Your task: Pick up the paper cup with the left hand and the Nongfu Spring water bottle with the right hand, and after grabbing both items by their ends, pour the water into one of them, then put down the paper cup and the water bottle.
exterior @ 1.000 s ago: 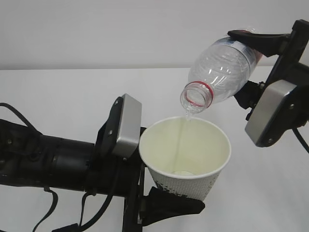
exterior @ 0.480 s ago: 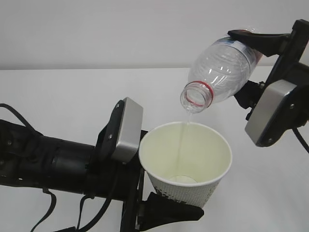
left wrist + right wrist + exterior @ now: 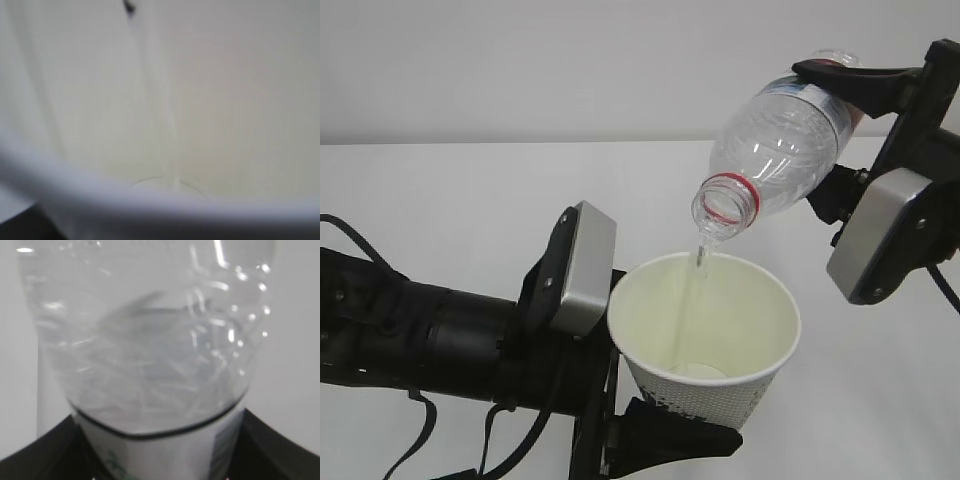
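Observation:
The white paper cup stands upright in the lower middle of the exterior view, with my left gripper shut on its lower part; one black finger shows beneath it. Above it the clear Nongfu Spring water bottle tilts mouth-down to the left, red neck ring over the cup. My right gripper is shut on the bottle's base end. A thin stream of water falls into the cup. The left wrist view shows mainly the cup's inside and the stream. In the right wrist view the bottle sits between black fingers.
A white table runs back to a pale wall. Silver-grey camera boxes sit on the left wrist and on the right wrist. The black left arm with cables fills the lower left.
The cup has sunk slightly and the bottle's mouth has dipped a little lower. The water stream keeps running and looks a bit fuller.

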You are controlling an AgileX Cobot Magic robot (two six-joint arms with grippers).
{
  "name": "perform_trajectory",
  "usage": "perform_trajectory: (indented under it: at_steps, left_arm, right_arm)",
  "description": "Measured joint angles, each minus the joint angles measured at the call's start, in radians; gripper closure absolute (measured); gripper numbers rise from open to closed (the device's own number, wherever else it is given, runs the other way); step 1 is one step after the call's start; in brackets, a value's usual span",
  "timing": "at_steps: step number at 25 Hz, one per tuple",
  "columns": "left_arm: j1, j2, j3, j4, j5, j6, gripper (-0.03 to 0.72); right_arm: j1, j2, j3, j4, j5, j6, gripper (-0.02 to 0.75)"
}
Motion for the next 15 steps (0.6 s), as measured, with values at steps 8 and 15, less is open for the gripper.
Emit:
perform_trajectory:
  at_steps: [8,15]
  left_arm:
    - [0.0,0.0,0.0,0.0,0.0,0.0,0.179]
    - [0.0,0.0,0.0,0.001,-0.007,0.0,0.179]
  right_arm:
    - [0.0,0.0,0.0,0.001,0.0,-0.002,0.23]
    - [0.0,0.0,0.0,0.006,0.0,-0.004,0.229]
